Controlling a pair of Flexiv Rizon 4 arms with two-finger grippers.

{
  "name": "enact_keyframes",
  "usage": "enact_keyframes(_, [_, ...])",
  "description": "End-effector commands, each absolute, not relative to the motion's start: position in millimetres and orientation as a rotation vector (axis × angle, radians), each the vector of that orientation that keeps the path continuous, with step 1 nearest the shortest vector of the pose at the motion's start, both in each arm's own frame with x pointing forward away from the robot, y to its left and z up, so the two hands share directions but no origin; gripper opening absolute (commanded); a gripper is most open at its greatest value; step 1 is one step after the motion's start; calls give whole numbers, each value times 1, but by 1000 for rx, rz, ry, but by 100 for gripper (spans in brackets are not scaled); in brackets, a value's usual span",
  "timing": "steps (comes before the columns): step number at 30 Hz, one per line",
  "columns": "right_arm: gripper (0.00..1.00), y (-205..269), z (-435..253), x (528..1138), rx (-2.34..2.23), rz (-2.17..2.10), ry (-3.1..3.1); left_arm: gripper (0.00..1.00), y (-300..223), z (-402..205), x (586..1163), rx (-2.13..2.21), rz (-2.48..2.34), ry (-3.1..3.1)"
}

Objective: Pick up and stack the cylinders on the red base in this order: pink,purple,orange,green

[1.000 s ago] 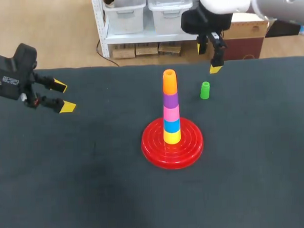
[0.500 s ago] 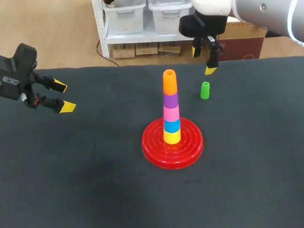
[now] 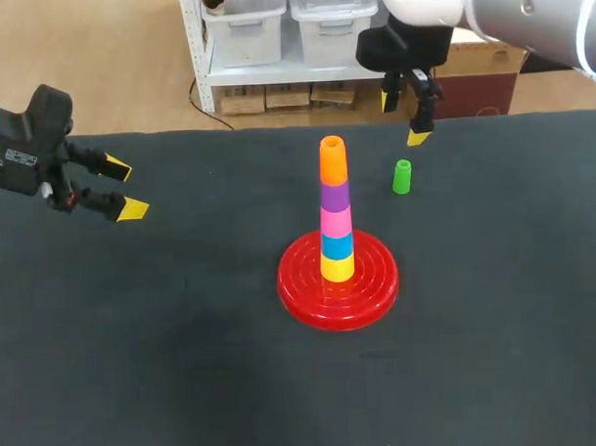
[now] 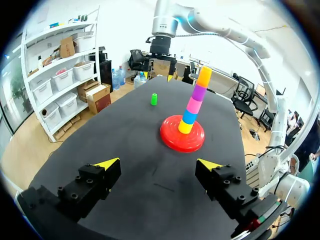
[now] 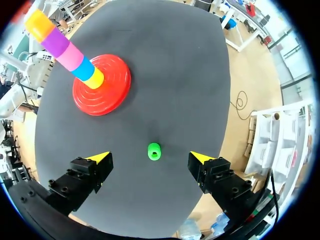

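Observation:
A red base (image 3: 337, 280) in the table's middle carries a stack, from the base up: yellow, blue, pink (image 3: 335, 222), purple (image 3: 334, 194), orange (image 3: 332, 159). The green cylinder (image 3: 402, 176) stands upright on the table to the right of the stack. My right gripper (image 3: 405, 118) hangs open above and just behind it; in the right wrist view the green cylinder (image 5: 154, 151) lies under the right gripper (image 5: 152, 158), between its fingertips and well below them. My left gripper (image 3: 122, 190) is open and empty at the far left; its own view shows the left gripper (image 4: 157, 164) facing the stack (image 4: 196, 102).
Dark table surface (image 3: 185, 364) surrounds the base on all sides. The table's back edge runs just behind the green cylinder and my right gripper.
My right gripper has shifted slightly sideways above the green cylinder, first left, then back right. The left arm and the stack have not moved.

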State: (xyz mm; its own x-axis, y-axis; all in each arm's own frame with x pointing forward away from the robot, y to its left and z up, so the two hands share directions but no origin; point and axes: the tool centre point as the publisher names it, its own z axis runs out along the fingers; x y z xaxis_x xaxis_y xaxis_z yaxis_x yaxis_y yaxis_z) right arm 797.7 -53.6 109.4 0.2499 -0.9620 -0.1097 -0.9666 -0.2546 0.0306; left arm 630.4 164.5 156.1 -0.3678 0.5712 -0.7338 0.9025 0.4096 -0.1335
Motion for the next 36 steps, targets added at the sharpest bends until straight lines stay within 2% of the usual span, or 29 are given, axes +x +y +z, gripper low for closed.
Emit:
enact_keyframes(1, [100,-56,109,791,-2412,110,1868,100,165,155,630,1248,-716,2063])
enact_keyframes(6, [100,-56,109,791,-2412,110,1868,100,165,155,630,1248,-716,2063])
enact_keyframes(18, [100,-64,71,793,-2150,101,2307,100,165,155,630,1248,-716,2063])
enact_keyframes(36, [100,-66,38,812,-2073,134,2394,100,165,155,630,1248,-716,2063])
